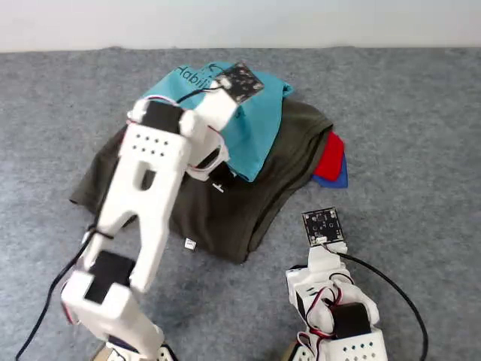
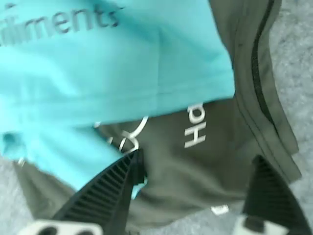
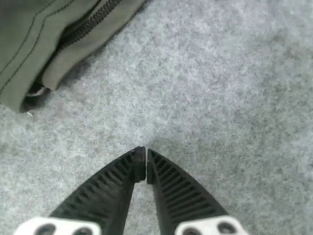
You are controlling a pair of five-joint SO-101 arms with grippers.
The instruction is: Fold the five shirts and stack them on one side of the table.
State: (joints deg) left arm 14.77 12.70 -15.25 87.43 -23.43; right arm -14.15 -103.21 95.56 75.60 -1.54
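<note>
So the olive shirt (image 1: 225, 210) is the base of the pile: teal shirt (image 1: 255, 128) on top of it, red shirt (image 1: 331, 156) and blue shirt (image 1: 340, 179) poking out from under it. Left gripper (image 2: 195, 156) hangs over the olive shirt, spread wide, holding nothing. Right gripper (image 3: 145, 152) sits just off its hem, pinched closed, empty.

teal shirt (image 1: 252, 131) atop olive shirt (image 1: 225, 207), red shirt (image 1: 331, 156) beside

Shirt pile (image 1: 225, 188) blocks centre; bare carpet (image 1: 406, 135) around.
</note>
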